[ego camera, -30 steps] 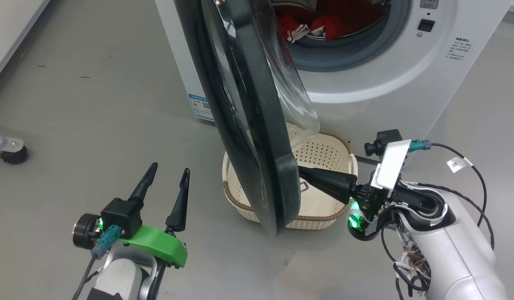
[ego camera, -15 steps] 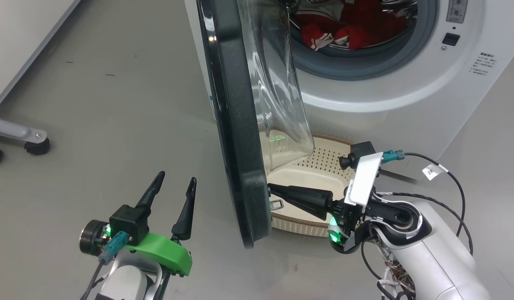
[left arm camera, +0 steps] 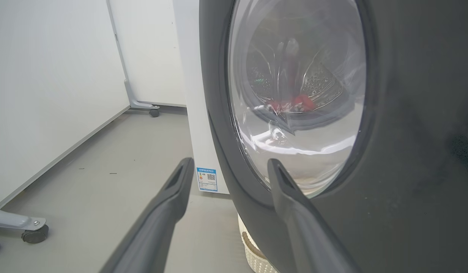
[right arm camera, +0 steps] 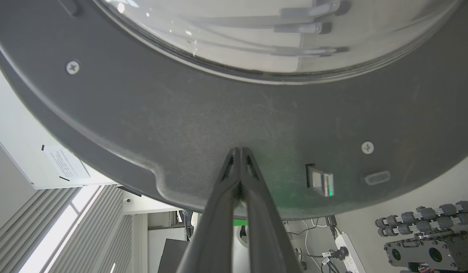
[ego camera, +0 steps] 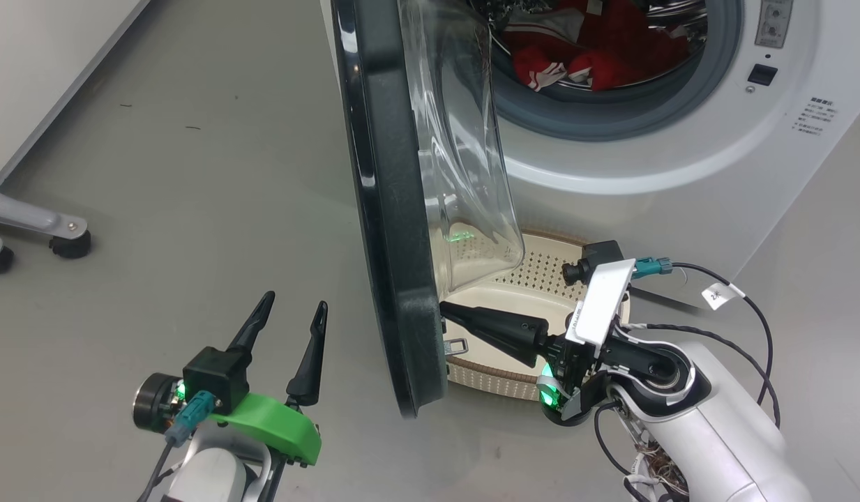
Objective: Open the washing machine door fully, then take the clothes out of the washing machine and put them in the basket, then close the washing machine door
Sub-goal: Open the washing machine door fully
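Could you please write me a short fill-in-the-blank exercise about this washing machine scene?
1. The right hand rests its tip against the inner face of the washing machine door, its fingers ____ (open or shut).
2. The left hand hangs apart from that door, its fingers ____ (open or shut).
3. The clothes inside the washing machine are mainly ____ in colour, with some white trim.

Missing words: shut; open; red.
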Controlling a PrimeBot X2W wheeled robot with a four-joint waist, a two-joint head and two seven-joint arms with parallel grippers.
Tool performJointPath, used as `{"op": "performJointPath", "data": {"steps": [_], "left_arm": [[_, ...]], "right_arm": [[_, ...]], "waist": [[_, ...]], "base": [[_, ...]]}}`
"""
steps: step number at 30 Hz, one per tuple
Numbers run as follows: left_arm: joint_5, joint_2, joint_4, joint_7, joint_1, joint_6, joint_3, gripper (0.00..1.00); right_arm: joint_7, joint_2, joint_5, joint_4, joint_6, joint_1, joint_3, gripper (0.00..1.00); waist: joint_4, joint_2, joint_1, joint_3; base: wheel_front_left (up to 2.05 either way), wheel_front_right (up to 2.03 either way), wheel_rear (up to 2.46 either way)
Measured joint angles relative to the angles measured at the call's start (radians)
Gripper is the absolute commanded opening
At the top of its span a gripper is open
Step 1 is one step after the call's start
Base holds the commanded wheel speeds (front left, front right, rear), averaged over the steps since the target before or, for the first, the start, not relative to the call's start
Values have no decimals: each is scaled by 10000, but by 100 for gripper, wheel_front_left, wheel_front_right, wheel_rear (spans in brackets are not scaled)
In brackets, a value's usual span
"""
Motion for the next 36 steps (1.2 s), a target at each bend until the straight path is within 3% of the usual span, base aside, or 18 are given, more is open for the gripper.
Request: {"op": "performJointPath", "data": {"steps": [10, 12, 13, 25, 30, 36], "left_arm": [[-13, 4, 0, 0, 50, 48, 23, 100], [-15, 6, 0, 0, 53, 50, 48, 100], [-29, 8, 0, 0, 55, 52, 67, 100], [-100, 12, 23, 2, 193, 167, 199, 100], [-180, 13, 23, 2, 197, 167, 205, 100], [-186, 13, 23, 2, 198, 167, 209, 100]], "right_arm": [[-1039, 27, 245, -161, 0, 392, -878, 0], [-1250, 27, 134, -176, 0, 457, -1104, 48], [-1379, 27, 54, -188, 0, 506, -1229, 100], [-2976, -104, -1003, -199, 0, 1648, -2105, 100], [-4084, -454, -2033, -207, 0, 1882, -2527, 100], [-6029, -984, -4130, -384, 0, 1967, -2830, 100]], "waist": [[-104, 0, 0, -69], [-132, 0, 0, -71], [-148, 1, 0, -74], [-424, 0, 0, -204], [-481, 0, 0, -219], [-574, 1, 0, -234]], "base": [[0, 0, 0], [0, 0, 0], [0, 0, 0], [0, 0, 0], [0, 0, 0], [0, 0, 0]]}}
